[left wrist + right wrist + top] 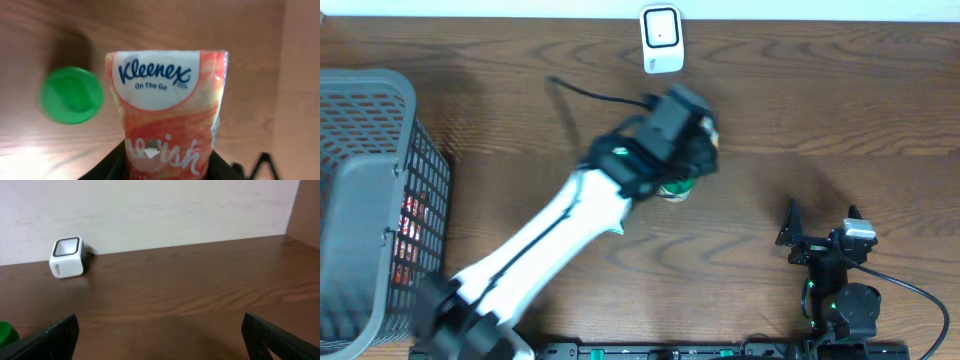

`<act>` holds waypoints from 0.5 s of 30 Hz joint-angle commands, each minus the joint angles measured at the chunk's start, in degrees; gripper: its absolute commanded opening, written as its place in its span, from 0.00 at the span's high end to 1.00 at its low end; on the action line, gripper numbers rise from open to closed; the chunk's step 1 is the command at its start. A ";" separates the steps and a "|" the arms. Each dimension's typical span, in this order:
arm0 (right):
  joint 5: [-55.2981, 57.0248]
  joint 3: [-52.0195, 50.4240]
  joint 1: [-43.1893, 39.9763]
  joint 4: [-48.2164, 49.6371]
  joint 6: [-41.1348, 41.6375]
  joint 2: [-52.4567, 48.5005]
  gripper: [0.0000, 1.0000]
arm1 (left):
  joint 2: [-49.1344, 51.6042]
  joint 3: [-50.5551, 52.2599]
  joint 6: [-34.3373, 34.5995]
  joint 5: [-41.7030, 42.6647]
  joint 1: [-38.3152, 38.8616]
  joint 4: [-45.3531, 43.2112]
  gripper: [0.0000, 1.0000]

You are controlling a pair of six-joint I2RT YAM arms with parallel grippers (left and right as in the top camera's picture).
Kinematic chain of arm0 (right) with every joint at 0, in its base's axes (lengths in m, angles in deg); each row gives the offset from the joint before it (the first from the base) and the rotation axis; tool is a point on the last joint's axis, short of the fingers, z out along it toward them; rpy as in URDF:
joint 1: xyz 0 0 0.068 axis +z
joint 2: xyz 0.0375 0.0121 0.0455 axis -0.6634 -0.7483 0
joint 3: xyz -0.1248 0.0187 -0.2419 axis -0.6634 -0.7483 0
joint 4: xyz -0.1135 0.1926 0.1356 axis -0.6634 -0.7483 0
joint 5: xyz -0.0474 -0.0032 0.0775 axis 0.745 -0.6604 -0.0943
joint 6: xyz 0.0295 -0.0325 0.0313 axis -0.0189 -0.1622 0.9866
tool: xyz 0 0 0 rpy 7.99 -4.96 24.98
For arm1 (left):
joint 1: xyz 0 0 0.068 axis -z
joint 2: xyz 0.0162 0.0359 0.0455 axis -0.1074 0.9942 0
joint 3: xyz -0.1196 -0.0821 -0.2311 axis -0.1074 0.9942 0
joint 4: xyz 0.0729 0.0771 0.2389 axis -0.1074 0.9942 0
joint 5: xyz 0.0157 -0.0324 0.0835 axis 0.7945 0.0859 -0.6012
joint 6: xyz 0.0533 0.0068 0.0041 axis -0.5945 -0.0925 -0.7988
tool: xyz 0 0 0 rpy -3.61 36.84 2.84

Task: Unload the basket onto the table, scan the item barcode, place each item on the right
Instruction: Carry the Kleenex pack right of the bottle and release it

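Observation:
My left gripper [698, 140] is shut on an orange Kleenex tissue pack [167, 115], held above the table; only slivers of the pack [712, 132] show past the wrist from overhead. The pack's branded face fills the left wrist view, and no barcode shows on it. The white scanner [661, 38] stands at the table's far edge, also seen in the right wrist view [66, 257]. My right gripper [820, 225] rests open and empty near the front right, its jaws wide apart [160, 335].
A green-lidded container [675, 188] stands on the table just under the left wrist, its lid [71, 95] left of the pack. A grey mesh basket [370, 200] with red items inside sits at the left edge. A black cable [590, 95] runs behind the arm.

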State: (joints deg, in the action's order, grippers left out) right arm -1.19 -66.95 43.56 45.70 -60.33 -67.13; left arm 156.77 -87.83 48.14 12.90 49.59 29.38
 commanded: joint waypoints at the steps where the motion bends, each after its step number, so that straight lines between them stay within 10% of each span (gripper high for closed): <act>1: 0.70 -0.07 0.35 -0.22 -0.76 0.09 0.01 | 4.87 0.09 -0.26 -0.35 2.45 -2.99 0.61; 15: 0.70 -0.07 0.35 -0.22 -0.76 0.09 0.01 | 19.43 0.09 -21.05 -9.33 10.05 -3.65 0.57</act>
State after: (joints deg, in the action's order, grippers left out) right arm -1.19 -66.95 43.56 45.70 -60.35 -67.11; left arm 174.80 -87.74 33.85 9.73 59.42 24.24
